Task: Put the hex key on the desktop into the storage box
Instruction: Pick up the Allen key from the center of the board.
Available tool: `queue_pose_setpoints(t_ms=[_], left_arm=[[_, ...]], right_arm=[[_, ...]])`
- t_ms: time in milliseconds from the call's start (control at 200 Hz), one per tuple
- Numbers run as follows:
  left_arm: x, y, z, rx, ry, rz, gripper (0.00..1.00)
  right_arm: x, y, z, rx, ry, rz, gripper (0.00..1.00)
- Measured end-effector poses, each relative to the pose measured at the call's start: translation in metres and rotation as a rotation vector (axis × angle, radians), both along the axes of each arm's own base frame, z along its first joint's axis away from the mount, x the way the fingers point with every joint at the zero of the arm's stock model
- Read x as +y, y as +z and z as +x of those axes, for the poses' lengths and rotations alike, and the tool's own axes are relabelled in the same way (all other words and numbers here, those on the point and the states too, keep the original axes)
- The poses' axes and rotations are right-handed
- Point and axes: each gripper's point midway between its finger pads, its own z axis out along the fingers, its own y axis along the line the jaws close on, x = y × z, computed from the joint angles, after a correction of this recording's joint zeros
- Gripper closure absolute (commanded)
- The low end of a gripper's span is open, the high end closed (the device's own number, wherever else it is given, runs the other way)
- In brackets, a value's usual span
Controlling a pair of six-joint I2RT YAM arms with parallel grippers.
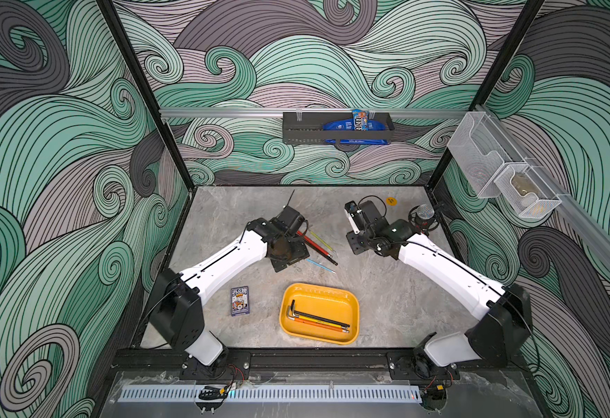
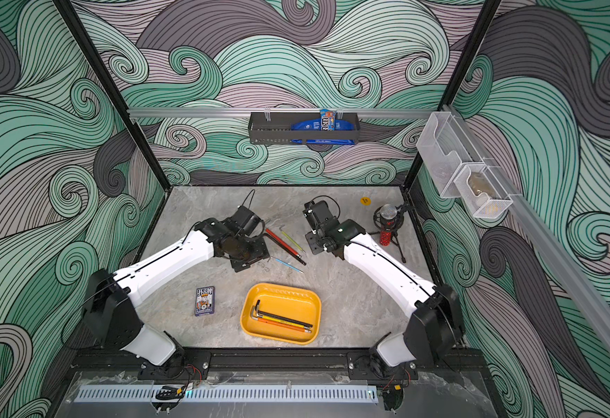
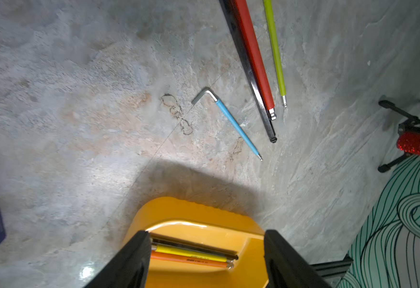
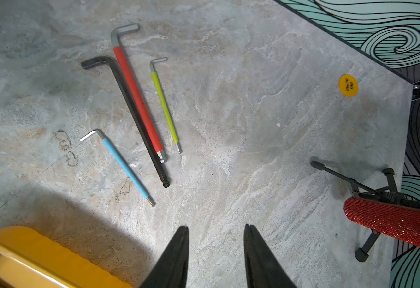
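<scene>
Marbled grey desktop (image 4: 253, 99) inside a wave-patterned enclosure, keys partly sorted. Four hex keys lie flat between left gripper (image 3: 206, 233) and right gripper (image 4: 216, 227), closer to the left: blue key (image 4: 126, 167), black key (image 4: 134, 117), red key (image 4: 139, 99), green key (image 4: 165, 107). Black and red touch along their shafts. Blue and green each lie apart from their neighbours. All four lie ahead of the right gripper's fingertips and off to one side, none between its jaws. Box (image 1: 319, 290) sits nearer the arm bases than either gripper, and three stored keys (image 1: 318, 320) already rest in it.

Handling (judged): each key is a stiff, light steel rod, thin and flat on a hard surface, so fingers have little to get under. Bare steel ends would likely slip, while the coloured sleeve should give better purchase. Best hold: across the long arm, about mid-sleeve, fingers straddling the shaft crosswise. Blue or green looks the easier pick, since a pinch on red may catch black too.

Right gripper: jaws partly apart, nothing between them, touching nothing, above the desktop. Left gripper: jaws spread wide, empty. The box shows between its fingers, beyond them, without contact. Mic (image 4: 390, 224) stands on the right gripper's side away from the left gripper, well apart from the keys.
</scene>
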Motion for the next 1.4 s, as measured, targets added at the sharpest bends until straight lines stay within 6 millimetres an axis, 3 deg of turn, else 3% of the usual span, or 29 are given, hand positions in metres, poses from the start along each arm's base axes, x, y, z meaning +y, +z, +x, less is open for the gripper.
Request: queue_pose_setpoints(t_ms=[95,215,380,545,790,1065,1241,1401], left_arm=[[-0.022,-0.004,0.011,0.040,0.072,0.027,0.40],[-0.042,-0.021,0.023,0.119,0.171,0.063,0.44],[-0.042,-0.057,0.020,0.232,0.311,0.119,0.44],[-0.046,-0.074,0.018,0.290,0.397,0.119,0.43],[-0.063,-0.102,0.030,0.341,0.470,0.115,0.45],[-0.074,-0.112,0.046,0.349,0.527,0.099,0.50],[-0.070,-0.131,0.047,0.378,0.548,0.132,0.55],[-0.063,-0.132,0.053,0.377,0.578,0.136,0.65]], right_arm=[[-0.008,0.012,-0.007,-0.043,-0.016,0.017,0.60],[-0.021,0.021,-0.019,-0.080,-0.030,0.023,0.58],[-0.037,0.032,-0.035,-0.130,-0.042,0.032,0.55],[-0.046,0.043,-0.046,-0.174,-0.035,0.040,0.55],[-0.048,0.032,-0.051,-0.152,-0.006,0.007,0.57],[-0.047,0.028,-0.052,-0.142,0.021,-0.003,0.57],[-0.046,0.021,-0.056,-0.125,0.034,-0.010,0.57],[-0.046,0.019,-0.057,-0.121,0.039,-0.012,0.57]])
